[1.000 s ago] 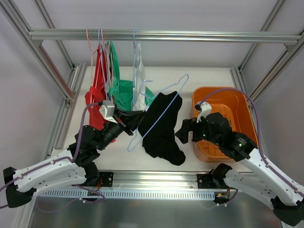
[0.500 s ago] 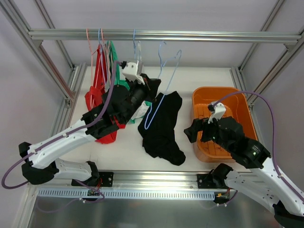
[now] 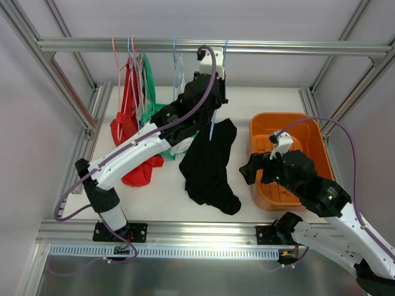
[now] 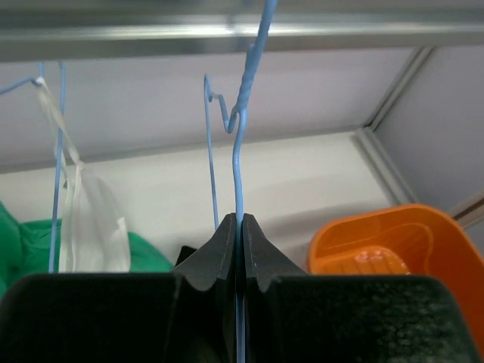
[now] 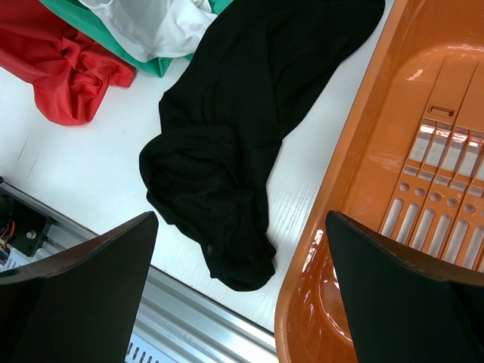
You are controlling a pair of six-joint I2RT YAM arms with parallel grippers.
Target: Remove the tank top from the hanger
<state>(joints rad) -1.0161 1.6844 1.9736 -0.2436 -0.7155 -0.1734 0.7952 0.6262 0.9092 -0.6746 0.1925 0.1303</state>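
- Left gripper (image 4: 239,223) is pressed together on the blue hanger (image 4: 240,151), with the wire pinched between its fingertips.
- Left arm stretches far up and forward from its base, and its wrist is close under the rail (image 3: 278,47).
- Hanger wire runs straight up from the jaws, and its hook reaches the rail. Whether the hook rests on the rail cannot be told.
- Right gripper (image 5: 240,219) is spread wide and holds nothing. It hangs above the table (image 3: 160,191), over the gap between the tank top (image 5: 234,136) and the basket (image 5: 340,227).
- Right arm is bent at the elbow, with the forearm angled inward toward the middle and the wrist pointing more level than down.
- Black tank top lies crumpled on the table, just left of the orange basket and below the hanger's lower end. Whether the two touch cannot be told.
- Red top (image 3: 133,123) and green top (image 3: 157,114) hang from the rail to the left, with their hems trailing onto the table.
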